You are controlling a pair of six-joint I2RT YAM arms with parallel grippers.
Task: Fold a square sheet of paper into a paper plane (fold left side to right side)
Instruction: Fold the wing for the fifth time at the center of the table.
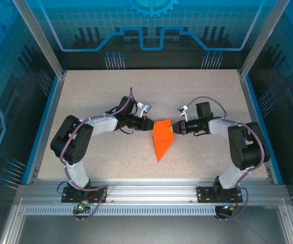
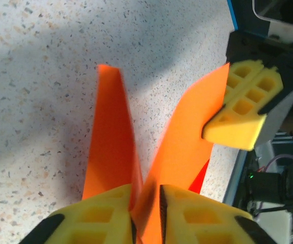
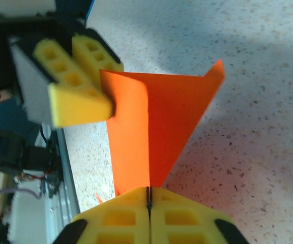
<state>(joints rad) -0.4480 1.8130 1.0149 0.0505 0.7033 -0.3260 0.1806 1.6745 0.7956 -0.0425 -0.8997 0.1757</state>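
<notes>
While right hand [image 3: 149, 192] clamps the paper plane [image 3: 162, 112], left hand [image 2: 146, 193] slightly parted around it.

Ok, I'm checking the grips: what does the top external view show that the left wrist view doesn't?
Top external: both whole arms, and the orange paper tapering to a point toward their bases. Left wrist: the paper's two raised flaps converging between the fingers of the left gripper, one pinched by the right gripper. Both: the two grippers meeting at the paper.
</notes>
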